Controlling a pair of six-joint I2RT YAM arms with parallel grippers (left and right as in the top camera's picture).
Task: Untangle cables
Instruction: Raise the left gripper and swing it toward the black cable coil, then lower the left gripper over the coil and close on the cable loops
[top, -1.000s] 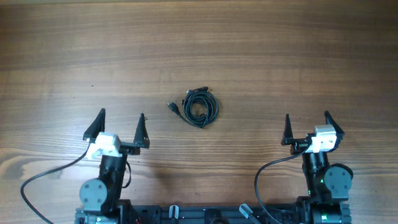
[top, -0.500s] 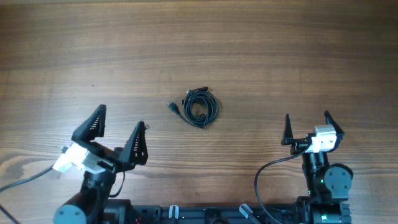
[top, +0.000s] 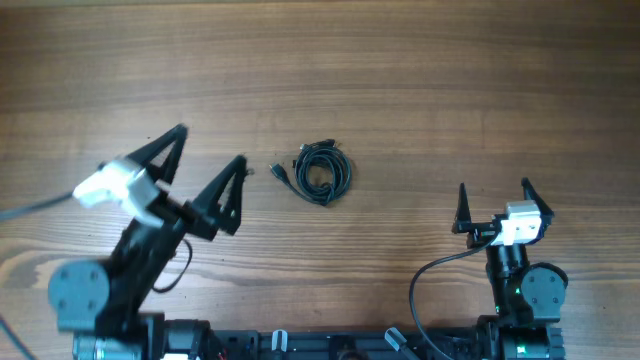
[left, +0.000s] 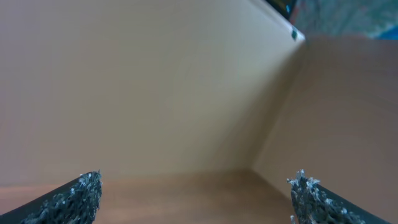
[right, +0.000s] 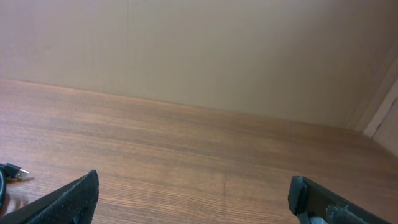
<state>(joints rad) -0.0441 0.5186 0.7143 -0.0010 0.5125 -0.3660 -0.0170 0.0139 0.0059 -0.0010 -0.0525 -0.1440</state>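
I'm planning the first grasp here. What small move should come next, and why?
Probably swing the left gripper right and down toward the cables. They lie in a tight coil on the table, untouched, with one plug end sticking out on that gripper's side. Its fingers stand open and empty, and it is nearer than the right gripper.
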